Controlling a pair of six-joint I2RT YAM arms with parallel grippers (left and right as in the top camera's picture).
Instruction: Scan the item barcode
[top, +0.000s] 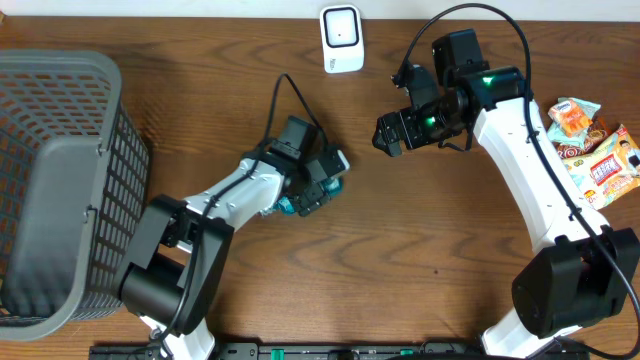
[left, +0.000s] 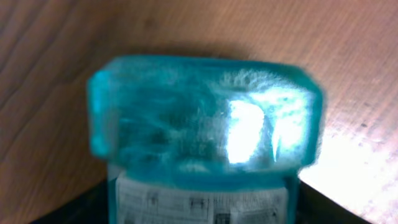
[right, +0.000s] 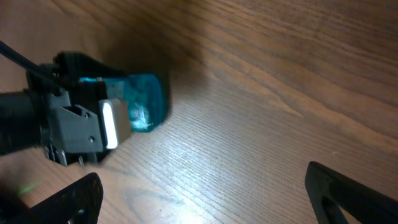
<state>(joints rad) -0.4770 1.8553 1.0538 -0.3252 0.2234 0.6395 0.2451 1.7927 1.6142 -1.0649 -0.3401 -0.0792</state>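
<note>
The teal item (top: 296, 206) lies on the bench (top: 200, 60) just left of centre in the overhead view, between the jaws of the left end effector (top: 318, 190). Whether the jaws are clamping it or only standing round it I cannot tell. In the left wrist view it fills the frame, with a white printed label along its lower edge.

It looks like glossy, see-through plastic, so probably light, fairly stiff and slick. A hold across its flat sides near the label end should suit it, firm enough to stop it sliding and leaving the print uncovered for the scanner (top: 341, 38) at top centre.

The right end effector (top: 390, 135) hangs wide and empty, right of centre.

Count:
- one teal item
- one scanner
- one basket (top: 120, 130), at the left edge
- at least three snack packets (top: 590, 150), overlapping at the right edge
- two arms
</note>
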